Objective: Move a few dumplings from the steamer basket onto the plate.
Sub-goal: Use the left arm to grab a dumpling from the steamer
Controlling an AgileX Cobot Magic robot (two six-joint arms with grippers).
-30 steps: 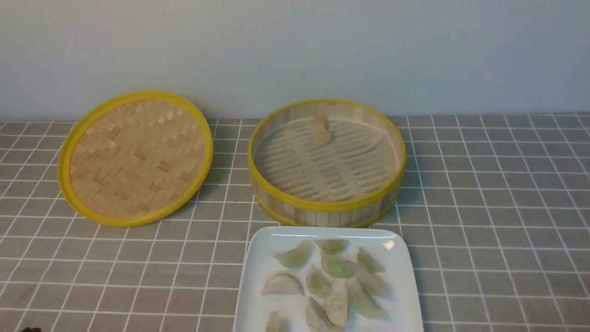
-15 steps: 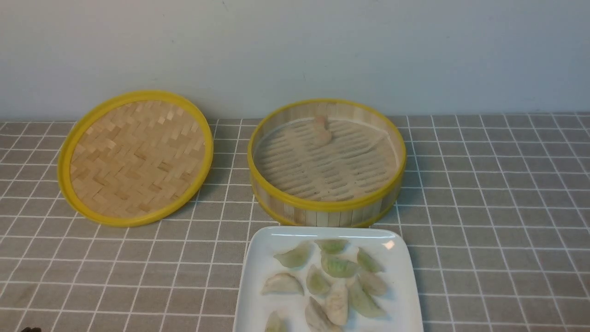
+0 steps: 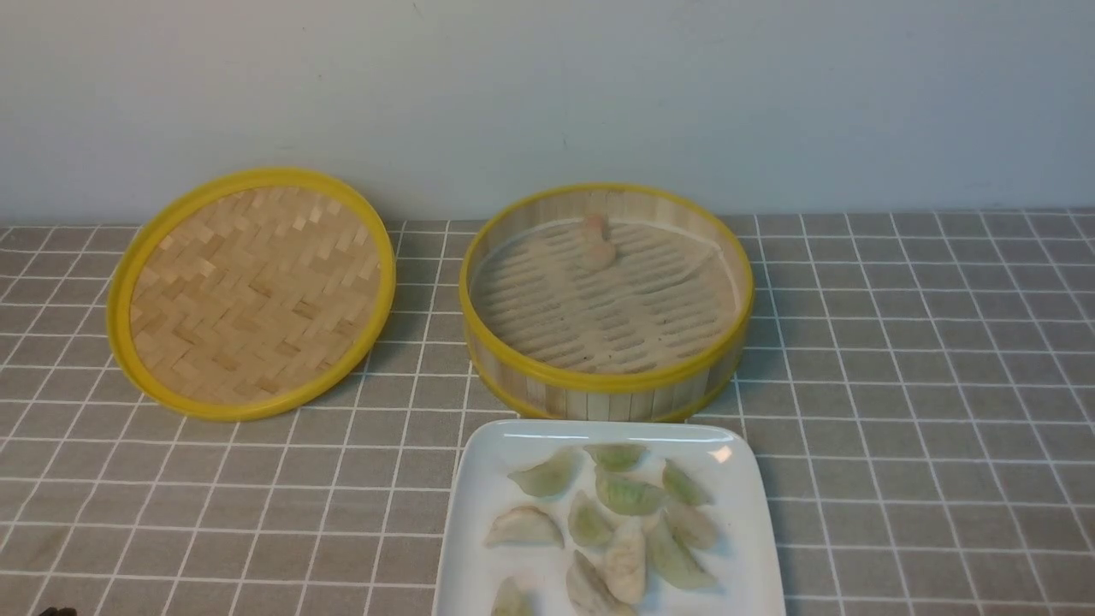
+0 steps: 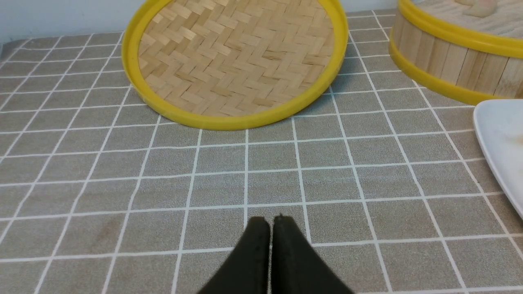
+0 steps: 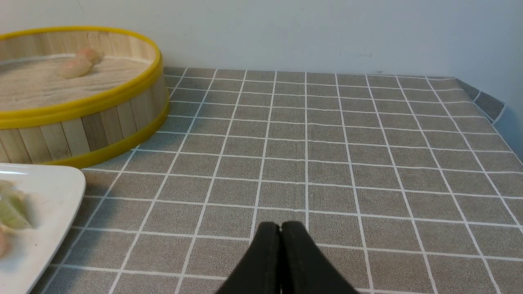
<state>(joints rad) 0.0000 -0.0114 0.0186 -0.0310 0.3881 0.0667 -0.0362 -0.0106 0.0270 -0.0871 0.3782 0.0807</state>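
Dumplings (image 3: 596,246): two by basket's (image 3: 599,385) far wall, more on plate (image 3: 475,479); left tool (image 4: 270,222) and right tool (image 5: 280,226) pressed together, empty.

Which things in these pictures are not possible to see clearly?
- Front view: glossy white square plate, near side cut by the bottom edge.
- Front view: pinkish dumplings in the round bamboo steamer basket, too small to count.
- Left wrist view: basket cut by frame edge.
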